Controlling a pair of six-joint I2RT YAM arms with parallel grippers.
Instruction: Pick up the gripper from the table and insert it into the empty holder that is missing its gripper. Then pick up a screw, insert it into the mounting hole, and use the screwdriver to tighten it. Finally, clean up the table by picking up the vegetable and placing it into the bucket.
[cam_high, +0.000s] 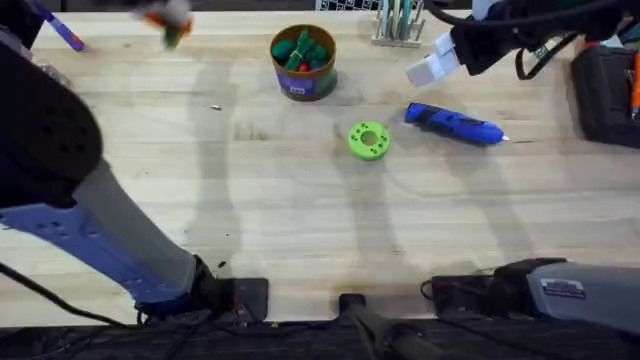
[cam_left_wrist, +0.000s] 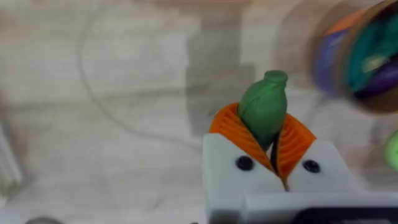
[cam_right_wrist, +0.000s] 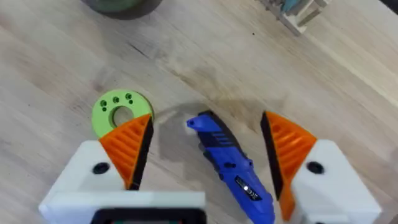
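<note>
My left gripper is shut on a green vegetable, pinched between its orange pads. In the overhead view it hovers blurred at the far left, left of the bucket. The bucket is brown-orange with a purple band and has green vegetables inside. My right gripper stands open above the blue screwdriver, which lies on the table right of centre. In the overhead view the right gripper is up and to the left of it. A tiny dark piece, perhaps a screw, lies left of centre. The loose gripper and an empty holder are out of view.
A flat green disc with holes lies just left of the screwdriver. A purple marker is at the far left corner. A small rack stands at the back, and a black case sits at the right edge.
</note>
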